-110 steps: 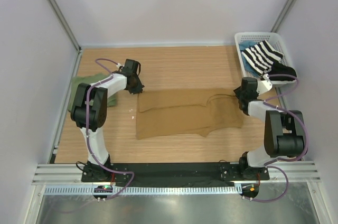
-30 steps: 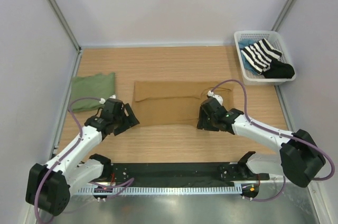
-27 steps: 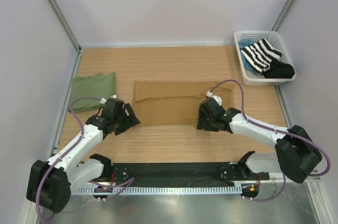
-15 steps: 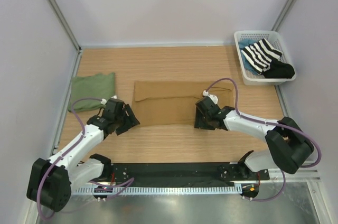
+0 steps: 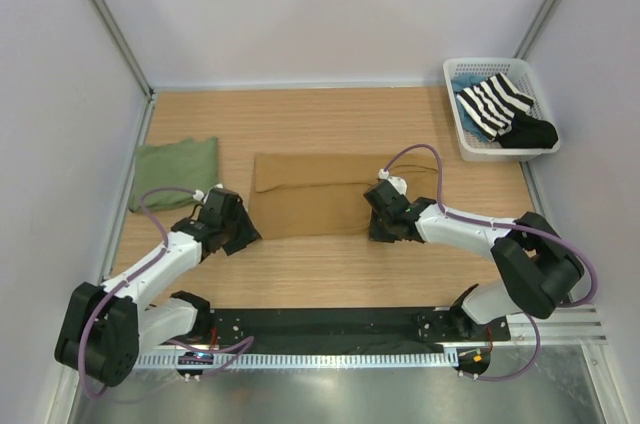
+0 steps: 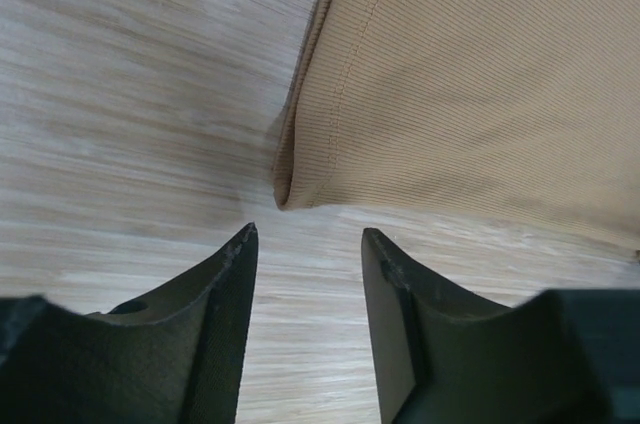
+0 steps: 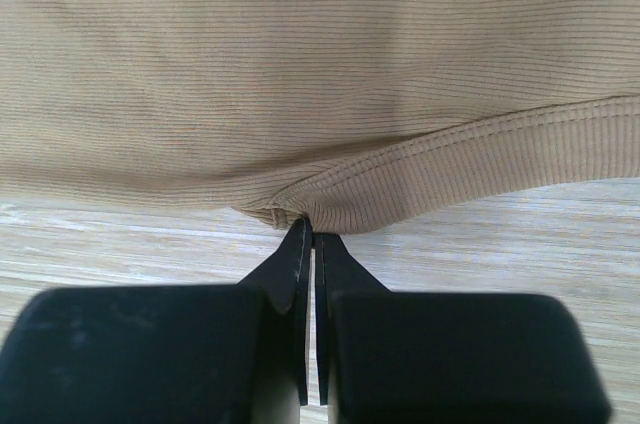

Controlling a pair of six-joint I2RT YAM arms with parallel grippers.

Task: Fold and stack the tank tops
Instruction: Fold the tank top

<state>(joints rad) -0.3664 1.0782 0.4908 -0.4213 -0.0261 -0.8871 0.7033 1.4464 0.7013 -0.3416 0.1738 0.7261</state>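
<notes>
Tan-brown tank top lies in the middle of the table, folded into a long band with its near hem facing my arms. The olive green tank top sits folded at the left, well apart; I judge that is where the stack will go.

My right gripper is clenched tight with its tips right at the near hem, where the cloth puckers a little. I cannot tell whether any fabric is truly caught. My left gripper is released, jaws apart on the wood just short of the band's near left corner, not touching it. Both arms sit low at the hem, which I take as lining up for the next fold.

The basket at far right holds the striped garment and the black garment.
</notes>
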